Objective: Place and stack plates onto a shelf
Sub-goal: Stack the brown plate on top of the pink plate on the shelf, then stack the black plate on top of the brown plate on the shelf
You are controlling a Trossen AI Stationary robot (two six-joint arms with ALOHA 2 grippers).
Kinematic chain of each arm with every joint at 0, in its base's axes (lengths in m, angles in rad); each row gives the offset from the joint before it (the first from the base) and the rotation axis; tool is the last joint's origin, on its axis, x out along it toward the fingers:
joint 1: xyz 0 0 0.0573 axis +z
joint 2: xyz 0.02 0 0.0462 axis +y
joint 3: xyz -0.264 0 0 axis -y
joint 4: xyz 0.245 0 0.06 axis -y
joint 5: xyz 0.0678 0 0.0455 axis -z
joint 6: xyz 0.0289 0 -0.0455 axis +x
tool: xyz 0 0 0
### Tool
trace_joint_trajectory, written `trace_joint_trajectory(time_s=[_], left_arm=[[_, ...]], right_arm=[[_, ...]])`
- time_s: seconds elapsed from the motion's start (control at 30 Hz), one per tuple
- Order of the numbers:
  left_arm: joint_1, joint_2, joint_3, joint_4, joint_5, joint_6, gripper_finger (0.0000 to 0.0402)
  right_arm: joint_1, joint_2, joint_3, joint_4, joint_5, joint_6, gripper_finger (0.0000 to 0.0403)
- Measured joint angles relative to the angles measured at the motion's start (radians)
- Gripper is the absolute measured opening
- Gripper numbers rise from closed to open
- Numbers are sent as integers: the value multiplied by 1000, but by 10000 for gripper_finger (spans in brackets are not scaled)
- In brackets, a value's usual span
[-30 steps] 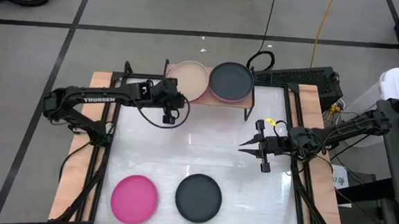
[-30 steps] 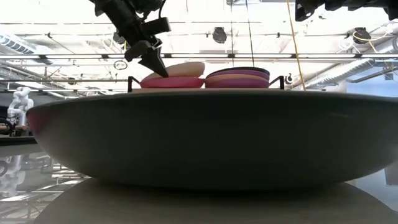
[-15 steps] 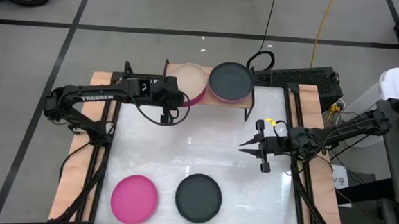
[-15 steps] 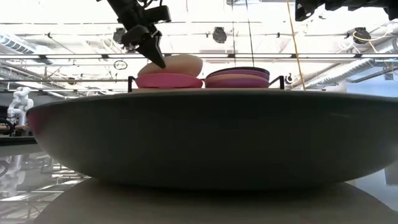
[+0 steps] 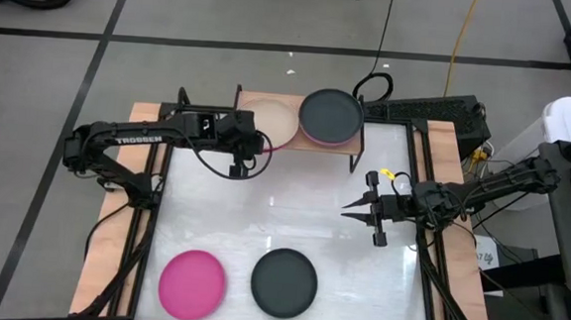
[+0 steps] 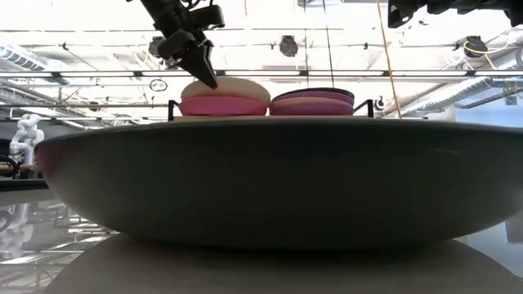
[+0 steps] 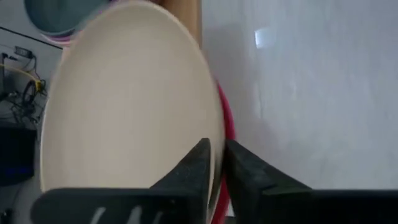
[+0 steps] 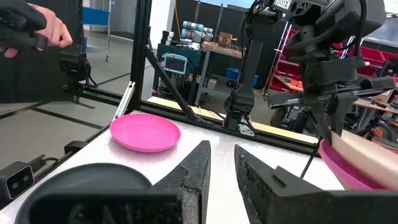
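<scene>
Table [image 5: 292,215] carries shelf [image 5: 351,149]. Shelf: beige plate [image 5: 271,119] atop hot pink plate [image 5: 283,142], dark grey stack beside. Left claw [image 5: 245,154] pinches beige plate's rim. Right claw [image 5: 359,217] narrow gap, empty, right side.

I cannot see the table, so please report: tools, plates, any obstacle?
Left tool shut on beige plate, over shelf's left stack. Right tool open, idle. No obstacle.

Left tool [image 5: 250,152] pinched nearly closed, right tool [image 5: 362,215] parted, hovering mid-table
</scene>
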Motion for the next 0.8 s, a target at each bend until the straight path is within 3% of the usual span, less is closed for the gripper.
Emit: trace_joint_trajectory(time_s=[0.23,0.47,0.63,0.8], left_arm=[[0,-1,2,-8,-43,-34,121],[-36,-7,170,-126,-122,-95,136],[-136,-9,303,-169,-95,-130,136],[-305,-1,313,-184,-14,-178,136]], right_arm=[[0,0,0,-1,0,0,59],[0,0,0,-8,0,-1,59],[0,0,0,-15,0,0,59],[0,0,0,-20,0,0,59]])
